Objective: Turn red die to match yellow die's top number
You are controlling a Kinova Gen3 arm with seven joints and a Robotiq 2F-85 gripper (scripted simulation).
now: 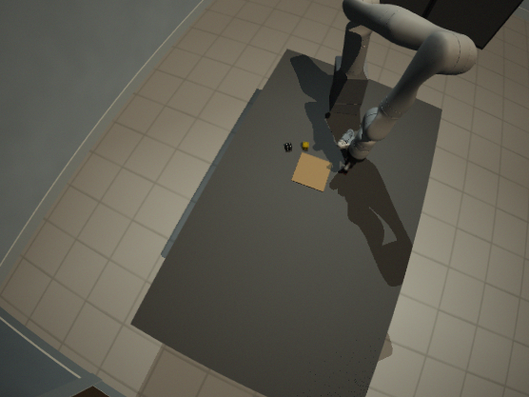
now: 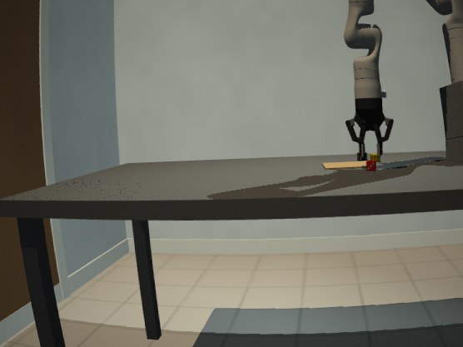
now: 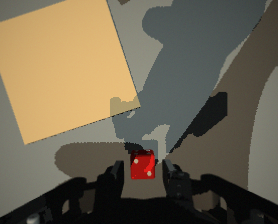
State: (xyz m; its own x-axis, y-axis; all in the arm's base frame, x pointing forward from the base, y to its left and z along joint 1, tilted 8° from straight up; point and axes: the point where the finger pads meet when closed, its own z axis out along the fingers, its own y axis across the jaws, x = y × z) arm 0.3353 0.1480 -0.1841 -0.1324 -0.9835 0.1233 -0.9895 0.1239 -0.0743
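Observation:
The red die lies on the dark table just off a corner of the tan mat, and its upper face shows two white pips. It also shows in the exterior view. My gripper is low over the table with one finger on each side of the die. It is partly open, with a small gap on each side. The gripper points straight down. The yellow die sits on the table past the far edge of the mat. Its top number is too small to read.
A black die lies on the table left of the yellow die. The arm's base block stands at the far end of the table, behind the mat.

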